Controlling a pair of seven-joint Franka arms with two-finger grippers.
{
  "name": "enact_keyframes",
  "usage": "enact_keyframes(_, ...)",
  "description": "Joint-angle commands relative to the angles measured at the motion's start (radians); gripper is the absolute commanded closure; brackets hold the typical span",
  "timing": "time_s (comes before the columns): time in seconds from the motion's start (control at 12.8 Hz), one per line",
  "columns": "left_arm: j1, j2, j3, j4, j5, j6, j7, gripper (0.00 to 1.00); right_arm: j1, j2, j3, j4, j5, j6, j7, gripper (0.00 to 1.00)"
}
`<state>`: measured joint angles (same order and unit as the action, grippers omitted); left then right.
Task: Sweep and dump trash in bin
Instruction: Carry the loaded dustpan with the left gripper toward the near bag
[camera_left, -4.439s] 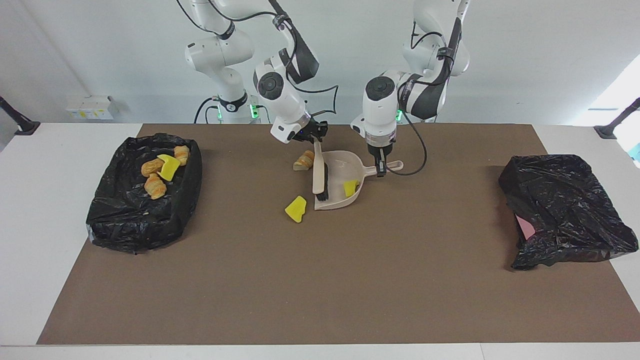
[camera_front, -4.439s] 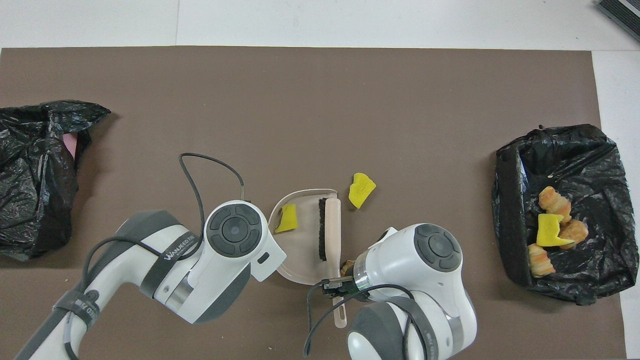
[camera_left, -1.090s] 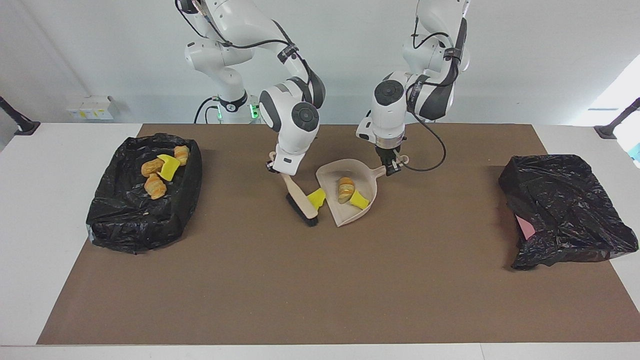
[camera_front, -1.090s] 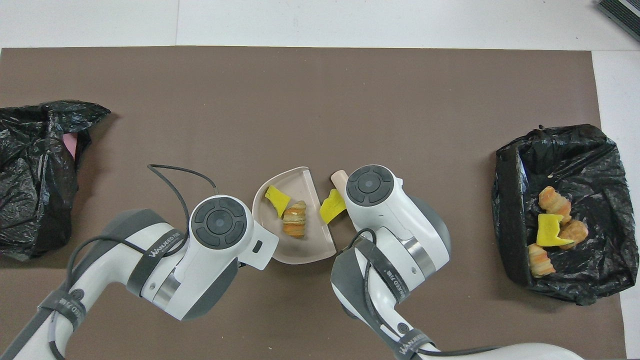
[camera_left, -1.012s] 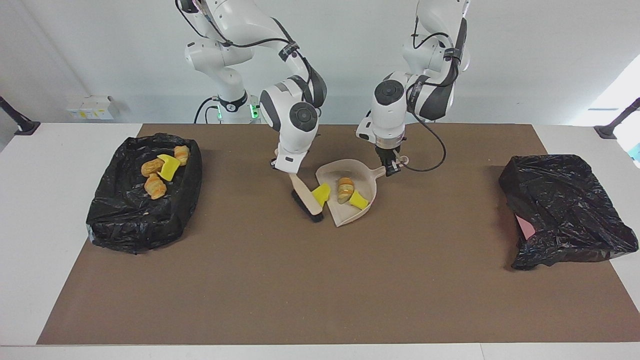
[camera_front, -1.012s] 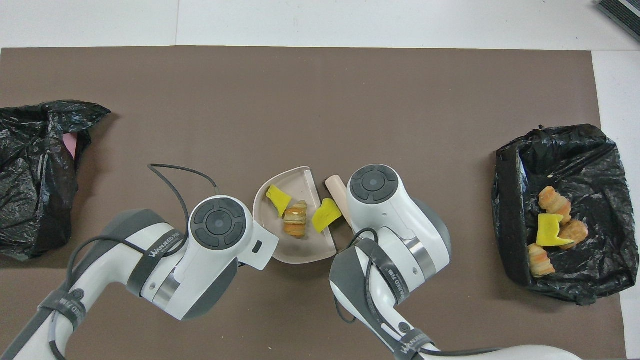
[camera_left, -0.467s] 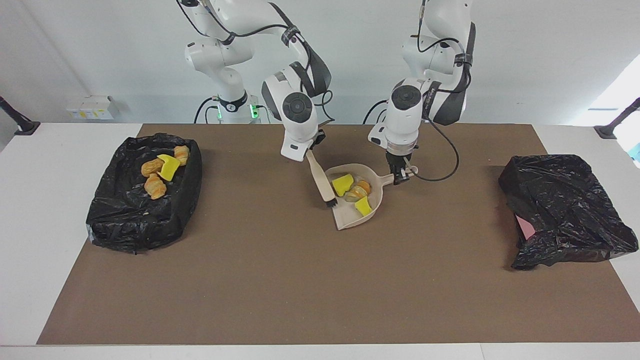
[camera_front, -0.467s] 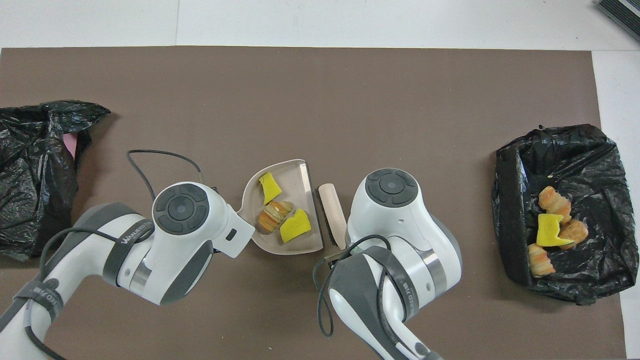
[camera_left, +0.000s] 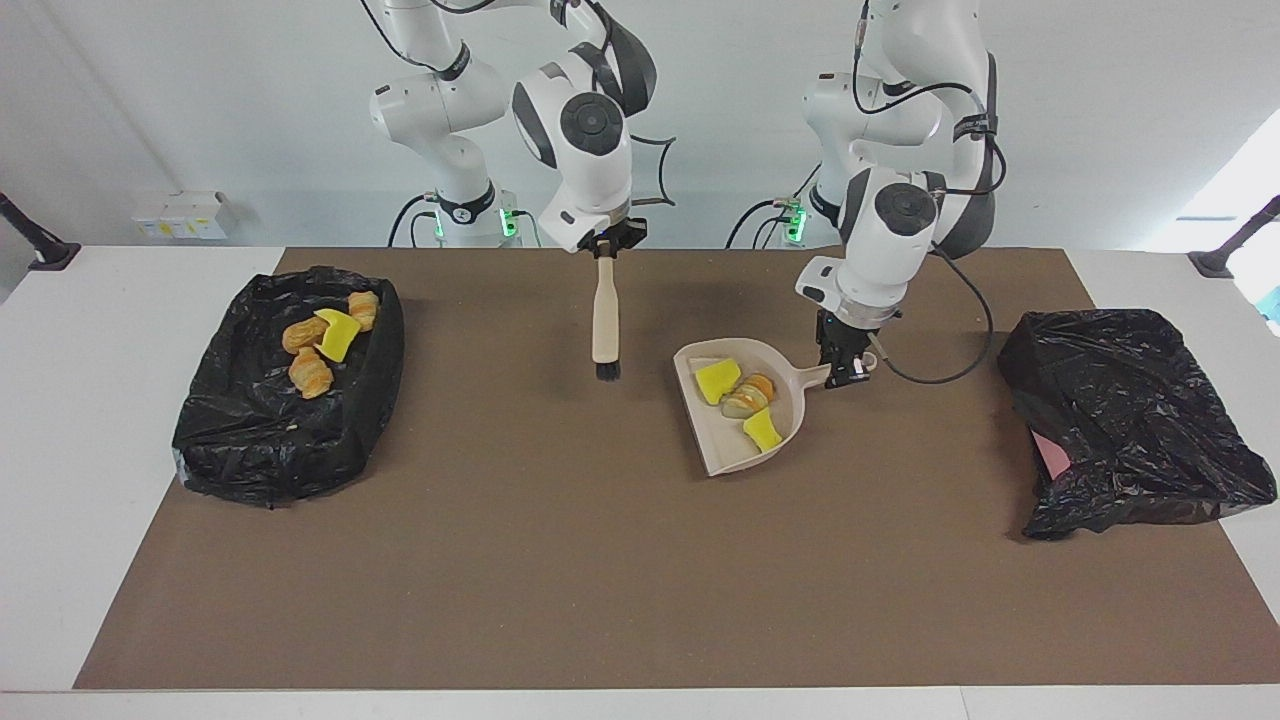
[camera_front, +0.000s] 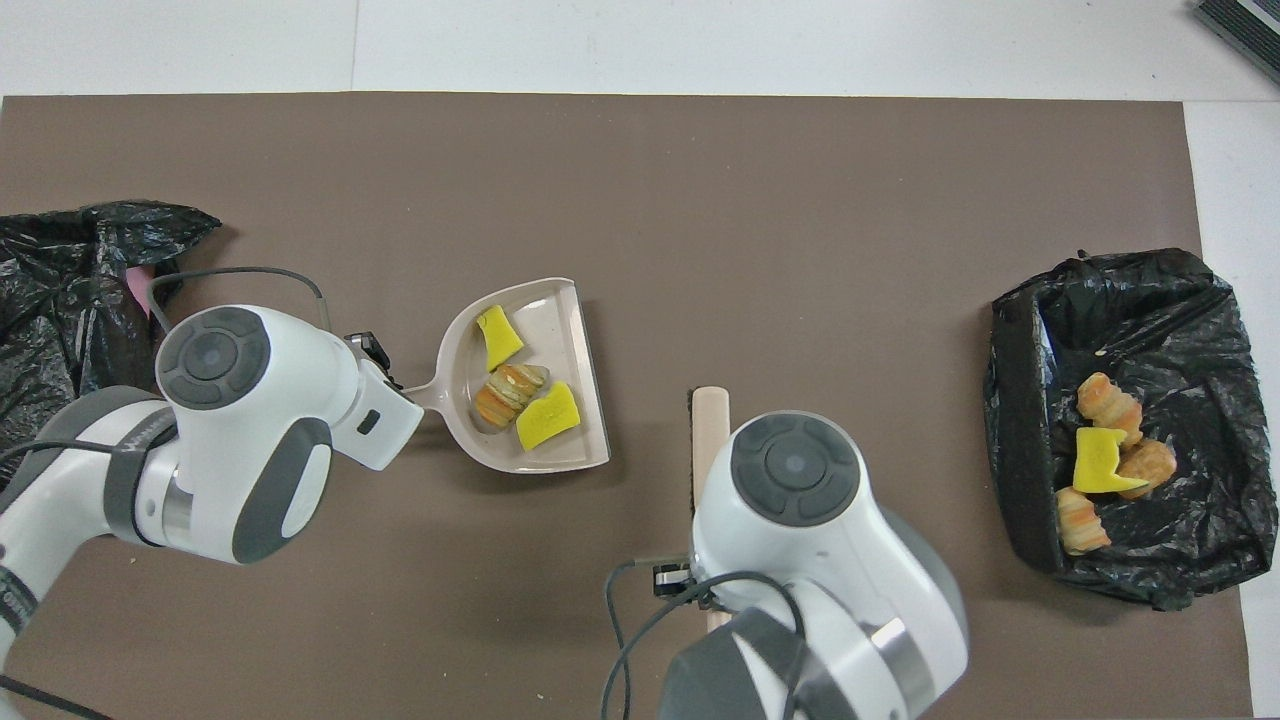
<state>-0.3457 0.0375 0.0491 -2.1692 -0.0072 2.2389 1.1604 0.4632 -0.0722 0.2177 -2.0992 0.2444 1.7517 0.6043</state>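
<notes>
A beige dustpan (camera_left: 718, 457) carries three pieces of trash: a yellow sponge chunk (camera_left: 717, 379), a croissant piece (camera_left: 750, 392) and a second yellow chunk (camera_left: 763, 430). My left gripper (camera_left: 845, 370) is shut on the dustpan's handle, on the side toward the left arm's end of the table. In the overhead view the dustpan (camera_front: 572, 325) lies mid-mat with its mouth toward the right arm's end. My right gripper (camera_left: 606, 248) is shut on a beige brush (camera_left: 605, 320), which hangs bristles down above the mat. The black-lined bin (camera_left: 250, 450) at the right arm's end holds several more scraps (camera_left: 320, 345).
A second crumpled black bag (camera_left: 1130, 420) lies at the left arm's end, with a bit of pink showing under it. The brown mat (camera_left: 600, 560) covers most of the white table. The bin (camera_front: 1150, 290) sits near the mat's edge.
The brush pushed the last yellow chunk into the dustpan, then rose and swung upright. The left arm drew the loaded dustpan away from the brush, toward the left arm's end.
</notes>
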Motion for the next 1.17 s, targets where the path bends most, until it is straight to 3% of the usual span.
enact_keyframes(0.0,0.082,0.022,-0.009,0.109,-0.031,-0.083,0.106,1.00,0.073,-0.061,0.008,-0.126,0.036,0.072,0.087,1.00)
enact_keyframes(0.16,0.118,0.102,-0.008,0.307,-0.031,-0.248,0.120,1.00,0.144,-0.069,0.008,-0.204,0.038,0.138,0.112,1.00)
enact_keyframes(0.31,0.158,0.154,-0.008,0.458,-0.046,-0.349,0.128,1.00,0.149,-0.089,0.008,-0.238,0.038,0.146,0.121,1.00)
enact_keyframes(0.55,0.249,0.156,-0.008,0.520,-0.071,-0.413,0.175,1.00,0.161,-0.060,0.008,-0.255,0.038,0.153,0.103,1.00)
enact_keyframes(1.09,0.526,0.157,-0.003,0.560,-0.105,-0.466,0.615,1.00,0.193,-0.018,0.008,-0.274,0.067,0.253,0.098,0.97)
